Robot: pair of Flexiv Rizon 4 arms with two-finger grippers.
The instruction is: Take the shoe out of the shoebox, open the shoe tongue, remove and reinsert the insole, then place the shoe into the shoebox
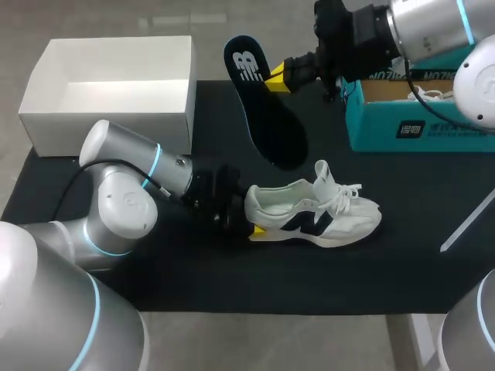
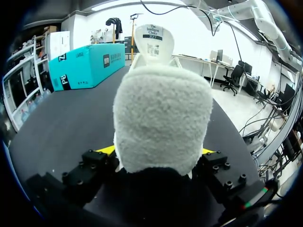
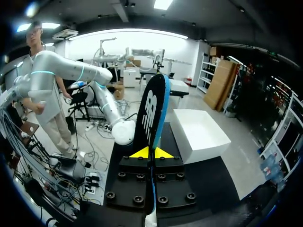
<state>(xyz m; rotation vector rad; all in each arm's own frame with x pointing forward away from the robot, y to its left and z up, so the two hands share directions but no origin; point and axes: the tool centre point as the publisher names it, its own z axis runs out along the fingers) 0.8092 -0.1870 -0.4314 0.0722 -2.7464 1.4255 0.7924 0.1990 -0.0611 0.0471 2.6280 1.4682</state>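
A white sneaker with dark side marks lies on its sole on the black mat, toe pointing right and tongue standing up. My left gripper is shut on its heel; in the left wrist view the fuzzy heel fills the space between the two yellow tips. My right gripper is shut on a black insole with a blue edge, holding it in the air above and behind the shoe. In the right wrist view the insole stands on edge out of the closed gripper.
The teal shoebox stands open at the back right, under my right arm, with something white with laces inside. A white open box sits at the back left. The black mat is bare in front of the shoe.
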